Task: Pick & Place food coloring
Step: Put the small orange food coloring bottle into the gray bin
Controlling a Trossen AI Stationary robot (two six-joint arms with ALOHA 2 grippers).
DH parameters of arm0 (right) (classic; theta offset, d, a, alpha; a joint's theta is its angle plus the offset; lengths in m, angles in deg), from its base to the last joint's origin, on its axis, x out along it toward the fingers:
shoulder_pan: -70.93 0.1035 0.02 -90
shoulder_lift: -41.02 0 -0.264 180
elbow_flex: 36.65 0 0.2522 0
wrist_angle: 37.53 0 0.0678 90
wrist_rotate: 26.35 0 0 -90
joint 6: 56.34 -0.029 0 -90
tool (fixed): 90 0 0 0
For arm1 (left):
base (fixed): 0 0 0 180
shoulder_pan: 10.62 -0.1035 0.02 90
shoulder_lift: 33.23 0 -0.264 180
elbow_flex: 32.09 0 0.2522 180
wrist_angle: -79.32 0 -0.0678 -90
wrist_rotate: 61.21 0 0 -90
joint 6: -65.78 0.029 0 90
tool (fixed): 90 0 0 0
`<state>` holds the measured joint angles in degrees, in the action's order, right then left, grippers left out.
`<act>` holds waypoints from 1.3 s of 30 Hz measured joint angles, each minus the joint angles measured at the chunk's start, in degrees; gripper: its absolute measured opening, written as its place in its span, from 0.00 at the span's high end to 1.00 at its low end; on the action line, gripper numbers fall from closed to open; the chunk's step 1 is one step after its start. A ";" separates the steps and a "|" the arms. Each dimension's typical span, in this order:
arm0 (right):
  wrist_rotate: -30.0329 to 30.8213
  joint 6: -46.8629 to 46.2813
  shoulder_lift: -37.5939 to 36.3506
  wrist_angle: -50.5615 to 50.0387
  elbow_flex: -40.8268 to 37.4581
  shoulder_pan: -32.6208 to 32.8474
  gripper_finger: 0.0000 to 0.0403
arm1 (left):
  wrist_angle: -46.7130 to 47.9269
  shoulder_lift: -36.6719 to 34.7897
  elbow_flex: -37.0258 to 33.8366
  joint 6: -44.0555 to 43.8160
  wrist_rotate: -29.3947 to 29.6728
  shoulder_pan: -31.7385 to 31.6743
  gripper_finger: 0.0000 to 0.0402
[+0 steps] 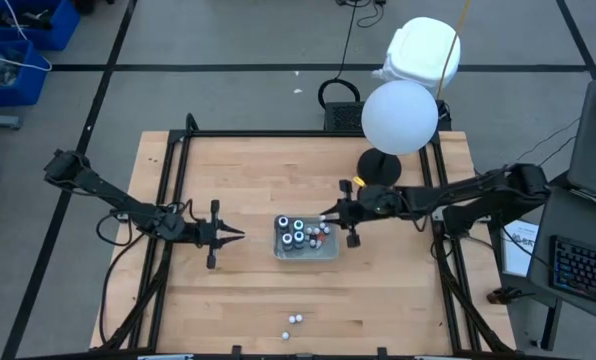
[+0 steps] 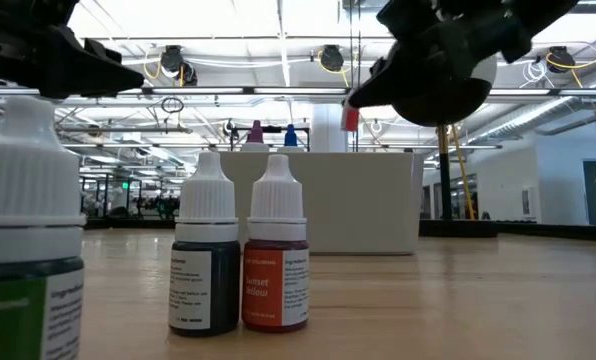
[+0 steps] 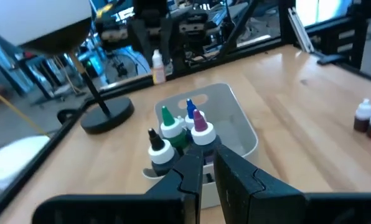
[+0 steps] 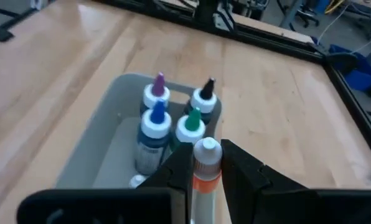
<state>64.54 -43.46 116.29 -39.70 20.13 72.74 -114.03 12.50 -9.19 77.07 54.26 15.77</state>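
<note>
Right hand [image 4: 205, 163] grasping orange food coloring bottle [image 4: 205, 168] over tray [image 1: 330, 253]; left hand [image 1: 233, 236] clenched.

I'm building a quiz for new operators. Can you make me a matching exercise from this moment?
1. right gripper
2. left gripper
3. purple-tipped bottle
4. three loose bottles

A. standing inside the tray
B. on the bare table, apart from the tray
C. shut on an orange bottle at the tray's edge
D. empty, on the tray's left

Pairs: 1-C, 2-D, 3-A, 4-B
</note>
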 joint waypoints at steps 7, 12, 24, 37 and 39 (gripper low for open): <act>-2.65 1.50 7.01 5.01 0.00 -1.47 0.88 | 0.04 0.00 0.00 3.86 0.02 -0.05 0.88; -2.47 1.27 10.85 6.56 0.02 -1.93 0.88 | 0.43 0.00 0.00 3.89 0.07 -0.07 0.88; -2.54 -0.25 12.08 8.64 0.04 -2.04 0.87 | 4.21 0.00 -0.04 3.63 0.11 -0.07 0.88; -2.57 -1.40 12.22 6.46 0.09 0.37 0.87 | 4.60 0.00 -0.04 3.84 0.11 -0.07 0.88; -2.52 -1.66 12.33 4.80 0.09 1.16 0.87 | 4.59 0.00 -0.04 3.63 0.11 -0.07 0.88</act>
<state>62.02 -45.12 128.61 -34.91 20.22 73.91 -109.44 12.50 -9.23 80.71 54.37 15.70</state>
